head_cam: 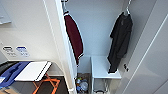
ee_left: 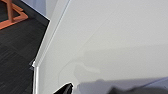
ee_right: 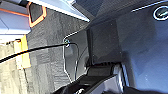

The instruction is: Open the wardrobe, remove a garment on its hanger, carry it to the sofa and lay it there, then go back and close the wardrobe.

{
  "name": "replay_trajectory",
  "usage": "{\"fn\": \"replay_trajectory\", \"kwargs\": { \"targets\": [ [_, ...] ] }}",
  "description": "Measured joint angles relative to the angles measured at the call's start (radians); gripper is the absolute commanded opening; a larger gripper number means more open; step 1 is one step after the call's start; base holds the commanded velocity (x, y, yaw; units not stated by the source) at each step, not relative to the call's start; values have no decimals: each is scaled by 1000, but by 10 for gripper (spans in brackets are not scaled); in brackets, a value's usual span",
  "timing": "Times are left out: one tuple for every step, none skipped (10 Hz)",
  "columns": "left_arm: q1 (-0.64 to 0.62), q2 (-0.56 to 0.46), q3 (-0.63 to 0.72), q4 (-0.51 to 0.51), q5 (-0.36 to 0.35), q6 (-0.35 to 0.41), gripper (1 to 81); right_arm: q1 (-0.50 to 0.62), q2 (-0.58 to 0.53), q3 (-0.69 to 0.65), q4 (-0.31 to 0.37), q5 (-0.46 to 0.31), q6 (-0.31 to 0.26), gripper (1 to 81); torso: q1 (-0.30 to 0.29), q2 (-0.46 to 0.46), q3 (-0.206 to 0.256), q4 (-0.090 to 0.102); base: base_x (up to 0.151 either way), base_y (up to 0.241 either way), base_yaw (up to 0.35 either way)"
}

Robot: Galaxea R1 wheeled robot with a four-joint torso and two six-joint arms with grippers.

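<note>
The wardrobe [head_cam: 100, 37] stands open before me; my jaws are open. My left wrist looks along its white door [ee_left: 112, 37]. Inside, the black shirt [head_cam: 120, 42] hangs on its white hanger [head_cam: 128, 10], right of a dark red garment [head_cam: 74, 37]. Outside the wardrobe to the left stands a table [head_cam: 32, 70].

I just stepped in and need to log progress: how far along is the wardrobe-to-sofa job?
Done: the wardrobe stands open, its inside on show. In hand: nothing yet; the black shirt hangs inside on its white hanger, apart from the dark red garment, with no gripper on it. Left: taking the shirt out, carrying it to the sofa, laying it there, then closing the wardrobe.
</note>
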Motion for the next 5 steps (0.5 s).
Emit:
{"fn": "replay_trajectory", "kwargs": {
  "targets": [
    [5, 3, -16, -34, -7, 4, 811, 0, -1, 0, 0, 0, 0, 811, 0, 0, 0, 0, 0, 0, 0],
    [10, 7, -31, -78, -7, 11, 811, 0, 0, 0, 0, 0, 0, 811, 0, 0, 0, 0, 0, 0, 0],
    [14, 7, -39, -124, -12, 11, 811, 0, 2, 0, 0, 0, 0, 811, 0, 0, 0, 0, 0, 0, 0],
    [17, 1, -47, -151, -17, 10, 811, 0, 7, -1, 0, -1, 0, 811, 0, 0, 0, 0, 0, 0, 0],
    [24, -9, -57, -171, -35, 1, 811, 0, 14, -2, 0, -1, 0, 811, 0, 0, 0, 0, 0, 0, 0]
  ]
}}
